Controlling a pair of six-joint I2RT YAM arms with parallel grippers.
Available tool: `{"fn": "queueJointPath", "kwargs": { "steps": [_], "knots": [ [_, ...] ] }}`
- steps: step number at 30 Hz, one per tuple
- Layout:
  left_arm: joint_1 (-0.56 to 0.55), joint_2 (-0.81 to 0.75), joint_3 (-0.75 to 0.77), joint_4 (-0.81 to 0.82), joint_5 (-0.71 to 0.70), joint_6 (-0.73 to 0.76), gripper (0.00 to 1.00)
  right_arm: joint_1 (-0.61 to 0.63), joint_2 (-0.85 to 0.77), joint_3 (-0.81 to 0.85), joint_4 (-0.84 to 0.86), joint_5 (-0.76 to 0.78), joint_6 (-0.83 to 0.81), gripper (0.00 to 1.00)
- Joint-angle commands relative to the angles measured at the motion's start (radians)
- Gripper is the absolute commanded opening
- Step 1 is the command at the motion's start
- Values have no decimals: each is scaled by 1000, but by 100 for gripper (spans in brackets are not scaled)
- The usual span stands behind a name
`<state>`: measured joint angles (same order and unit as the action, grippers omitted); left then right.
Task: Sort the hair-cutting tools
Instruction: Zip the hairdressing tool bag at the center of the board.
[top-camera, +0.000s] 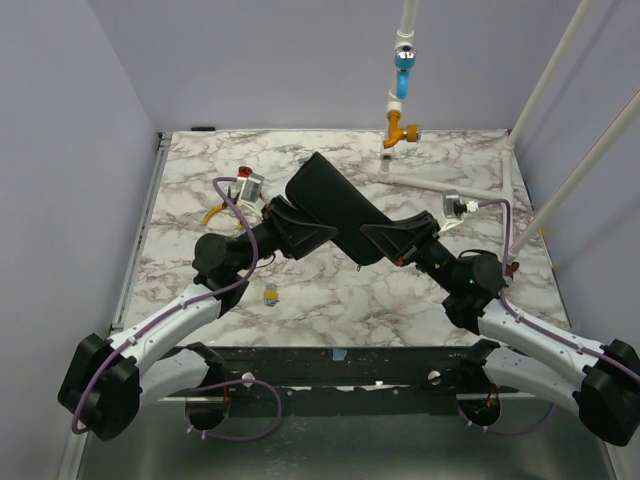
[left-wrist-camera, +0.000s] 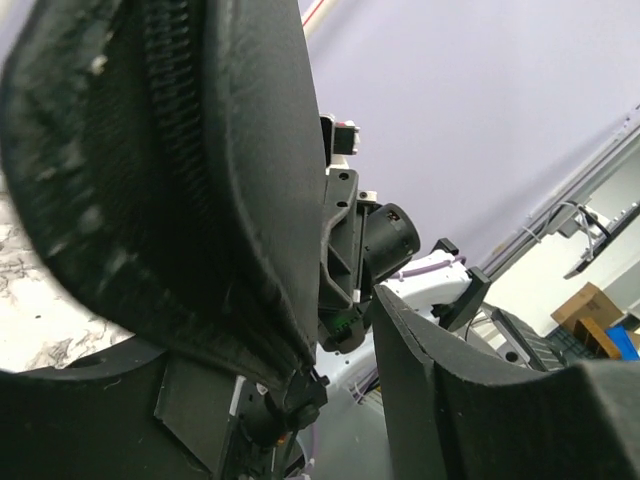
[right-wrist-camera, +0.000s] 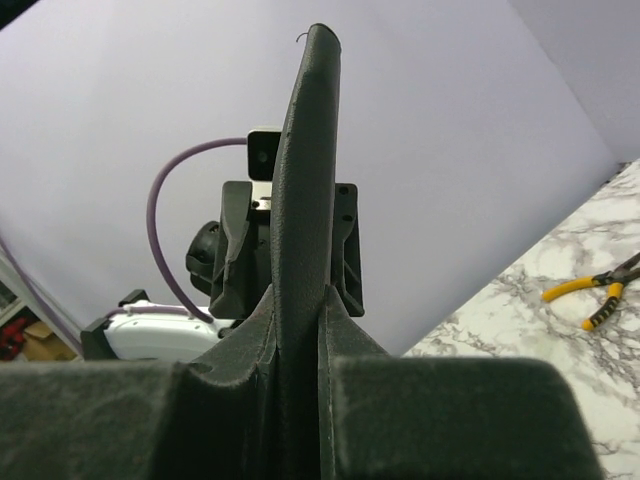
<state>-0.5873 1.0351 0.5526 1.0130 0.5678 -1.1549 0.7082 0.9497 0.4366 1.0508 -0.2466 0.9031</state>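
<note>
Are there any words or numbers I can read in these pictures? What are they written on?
None: no word, number or sign can be read in any view.
The black pouch is plain, with no print showing.
The small yellow and blue thing is too small to tell whether it has a label.
The cardboard box is blurred, with no readable print.

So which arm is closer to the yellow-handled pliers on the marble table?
Left. The left arm passes just beside the yellow-handled pliers; the right arm is across the black fabric pouch from them.
</note>
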Motion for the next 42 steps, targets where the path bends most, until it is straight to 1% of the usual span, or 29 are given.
{"fn": "queueJointPath", "kwargs": {
  "steps": [1,4,6,7,10,11,12,14,15,17,19,20,21,23,25,28,29,32,35,39,42],
  "knots": [
    [-30,27,62,-29,-36,43,54,23,-22,40,-81,45,-117,1],
    [-39,49,72,-9,-36,34,54,27,-11,54,-99,3,-133,1],
    [-41,61,76,6,-34,28,51,28,-8,59,-101,-17,-135,1],
    [-43,64,79,7,-31,27,47,27,-10,60,-106,-21,-138,1],
    [-43,64,78,10,-26,30,29,28,-23,69,-137,-25,-158,1],
    [-43,59,72,10,-27,33,24,28,-31,72,-154,-30,-164,5],
    [-42,52,68,9,-30,37,21,28,-37,76,-168,-35,-171,13],
    [-43,31,54,4,-39,52,16,28,-58,87,-214,-38,-186,39],
    [-42,18,49,-3,-43,63,13,27,-74,93,-244,-35,-196,47],
    [-40,-9,44,-36,-55,92,10,27,-108,107,-319,-26,-230,57],
    [-33,-52,47,-95,-76,130,9,28,-150,135,-430,-14,-291,63],
    [-28,-74,53,-141,-91,156,9,28,-169,153,-513,-4,-319,65],
    [-23,-102,59,-196,-120,183,9,28,-187,176,-575,5,-349,69],
    [-19,-158,80,-318,-200,269,9,27,-204,221,-714,9,-396,72],
    [-19,-199,121,-454,-297,345,9,28,-199,257,-805,16,-427,74],
    [-19,-224,193,-600,-414,405,9,28,-175,284,-863,22,-437,74],
    [-19,-221,260,-701,-481,422,10,29,-133,302,-881,24,-438,74],
    [-19,-223,287,-739,-523,415,10,33,-111,312,-881,17,-447,73],
    [-20,-233,287,-726,-554,402,11,44,-96,316,-853,6,-444,73],
    [-23,-232,281,-686,-547,383,12,84,-45,343,-823,15,-450,72],
    [-30,-229,278,-659,-531,376,12,130,-2,359,-800,67,-467,69]
  ]
}}
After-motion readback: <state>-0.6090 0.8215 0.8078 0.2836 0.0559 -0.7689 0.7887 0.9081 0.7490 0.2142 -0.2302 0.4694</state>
